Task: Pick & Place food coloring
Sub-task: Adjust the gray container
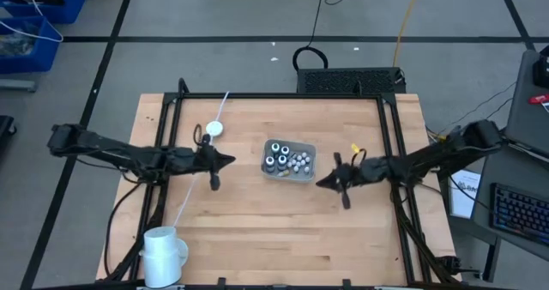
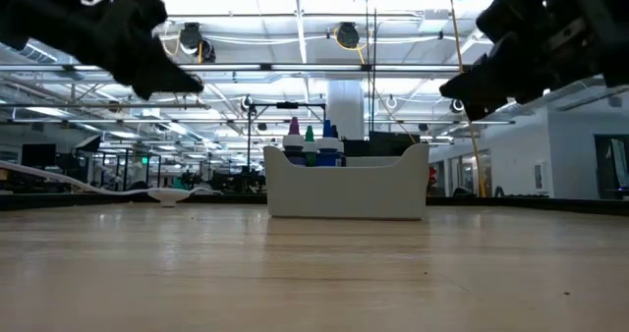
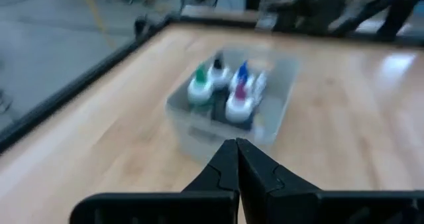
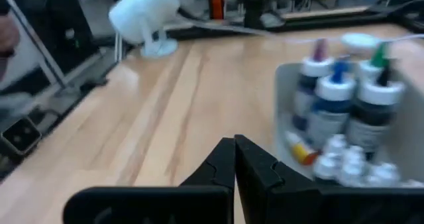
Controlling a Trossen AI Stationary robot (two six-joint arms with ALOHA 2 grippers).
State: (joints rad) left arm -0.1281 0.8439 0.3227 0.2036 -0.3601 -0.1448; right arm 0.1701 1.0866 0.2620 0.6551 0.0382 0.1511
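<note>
1. While both arms hang above the table, the four little food coloring bottles (image 1: pixel 277 155) sit grouped inside the grey tray (image 1: pixel 307 175) near the table's middle.
2. Left gripper (image 1: pixel 227 160) floats just beside the tray on its left, fingers pressed shut, nothing between them.
3. Right gripper (image 1: pixel 321 184) hovers off the tray's right corner, its fingers also pinched together and empty.
4. From table height the bottles' coloured tips poke up over the tray's pale wall (image 2: pixel 346 189) — purple, green, blue.
5. Beside the bottles in the tray lies a cluster of small pale round things (image 1: pixel 298 161); what they are, I can't tell.
6. A white mug-like cup (image 1: pixel 162 253) stands at the near left corner of the wooden table (image 1: pixel 257 221).
7. A small white disc (image 1: pixel 214 129) rests behind the left gripper, with a thin white line running through it.
</note>
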